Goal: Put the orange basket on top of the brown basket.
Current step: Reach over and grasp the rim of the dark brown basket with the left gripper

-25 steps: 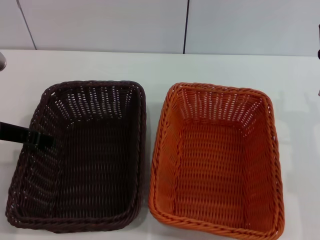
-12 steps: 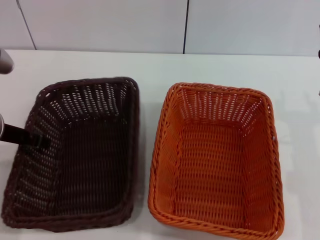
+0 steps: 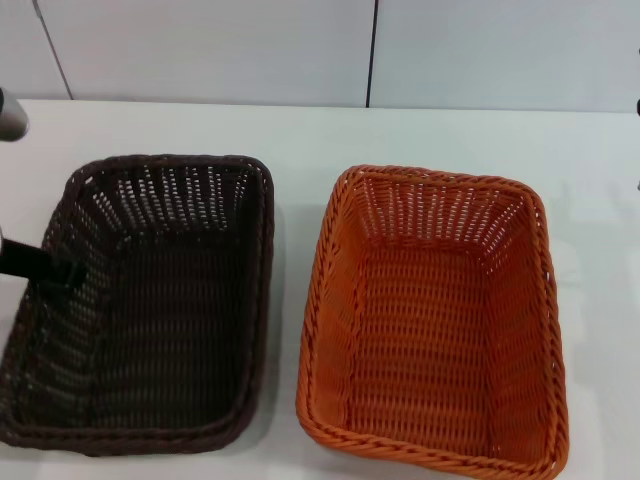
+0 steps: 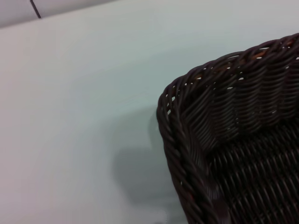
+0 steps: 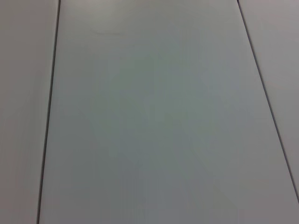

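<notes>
The brown basket (image 3: 258, 262) sits on the left of the white table, its left side down on the table. My left gripper (image 3: 60, 272) reaches in from the left edge and holds the basket's left wall, with one black finger (image 3: 40, 266) showing inside the rim. The left wrist view shows a braided corner of the brown basket (image 4: 224, 107) close up. The orange basket (image 3: 322, 300) rests flat on the table to the right, apart from the brown one by a narrow gap. My right gripper is out of view; its wrist view shows only wall panels.
The white table (image 3: 300, 130) runs back to a pale panelled wall (image 3: 220, 50). A grey part of my left arm (image 3: 10, 118) shows at the far left edge. Both baskets reach close to the table's near edge.
The brown basket has slid left and away from the orange basket with my left gripper, widening the gap between them. The orange basket has not moved.
</notes>
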Controlling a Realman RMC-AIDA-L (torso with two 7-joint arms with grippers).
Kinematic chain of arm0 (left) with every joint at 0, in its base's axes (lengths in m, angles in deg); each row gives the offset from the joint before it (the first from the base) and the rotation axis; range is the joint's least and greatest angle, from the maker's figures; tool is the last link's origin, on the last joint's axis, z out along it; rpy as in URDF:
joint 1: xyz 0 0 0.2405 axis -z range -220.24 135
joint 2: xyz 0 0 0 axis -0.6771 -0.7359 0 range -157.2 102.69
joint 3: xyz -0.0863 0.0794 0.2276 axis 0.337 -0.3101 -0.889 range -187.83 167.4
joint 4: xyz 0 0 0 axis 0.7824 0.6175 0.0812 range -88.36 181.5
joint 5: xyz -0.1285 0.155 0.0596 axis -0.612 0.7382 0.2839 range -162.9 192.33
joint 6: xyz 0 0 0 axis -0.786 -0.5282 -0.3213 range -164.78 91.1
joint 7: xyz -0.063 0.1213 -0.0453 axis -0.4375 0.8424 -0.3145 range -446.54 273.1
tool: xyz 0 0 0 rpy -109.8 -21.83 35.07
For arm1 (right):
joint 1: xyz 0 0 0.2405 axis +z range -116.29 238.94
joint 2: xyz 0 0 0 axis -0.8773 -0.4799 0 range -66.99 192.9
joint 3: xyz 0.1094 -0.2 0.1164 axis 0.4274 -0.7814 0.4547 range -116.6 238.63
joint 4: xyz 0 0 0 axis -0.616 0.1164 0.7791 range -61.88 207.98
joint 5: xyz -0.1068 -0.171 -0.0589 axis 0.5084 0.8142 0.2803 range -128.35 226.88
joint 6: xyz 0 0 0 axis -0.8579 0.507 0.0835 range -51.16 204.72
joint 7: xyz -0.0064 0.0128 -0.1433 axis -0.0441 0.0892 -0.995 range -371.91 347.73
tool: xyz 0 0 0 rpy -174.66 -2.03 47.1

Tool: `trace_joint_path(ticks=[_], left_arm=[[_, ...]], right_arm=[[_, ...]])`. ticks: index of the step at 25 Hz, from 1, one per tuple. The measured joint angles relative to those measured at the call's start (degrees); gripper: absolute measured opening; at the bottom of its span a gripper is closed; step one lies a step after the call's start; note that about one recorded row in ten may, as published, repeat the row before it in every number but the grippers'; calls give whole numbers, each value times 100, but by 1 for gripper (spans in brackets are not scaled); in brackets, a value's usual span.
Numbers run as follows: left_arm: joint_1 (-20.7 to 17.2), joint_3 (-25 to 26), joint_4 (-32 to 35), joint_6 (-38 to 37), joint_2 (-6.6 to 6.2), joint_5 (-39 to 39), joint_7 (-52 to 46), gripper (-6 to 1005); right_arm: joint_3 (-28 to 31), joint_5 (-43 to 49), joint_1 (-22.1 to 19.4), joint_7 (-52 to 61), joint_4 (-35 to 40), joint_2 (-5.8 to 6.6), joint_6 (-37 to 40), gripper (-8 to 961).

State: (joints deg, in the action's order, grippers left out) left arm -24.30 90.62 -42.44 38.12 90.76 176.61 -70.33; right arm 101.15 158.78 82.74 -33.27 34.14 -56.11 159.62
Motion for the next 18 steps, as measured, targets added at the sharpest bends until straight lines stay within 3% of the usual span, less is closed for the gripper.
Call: trace_joint_path(ticks=[9,10,16,18], left_arm=[[290,1171,298,199,-20,-795,2470,297],[456,1525,480,347,-24,-918,3025,297],[923,2391,1030,628,-54,-977,4326,285],[1213,2877,1337,742,-150,-991,4990,282]], right_arm=[[37,-39,-35,0,14,-9,16,603],[39,-50,-45,0,15,-10,22,603],[70,-73,-86,0,51,-11,40,603],[122,-80,-102,0,122,-15,43,603]])
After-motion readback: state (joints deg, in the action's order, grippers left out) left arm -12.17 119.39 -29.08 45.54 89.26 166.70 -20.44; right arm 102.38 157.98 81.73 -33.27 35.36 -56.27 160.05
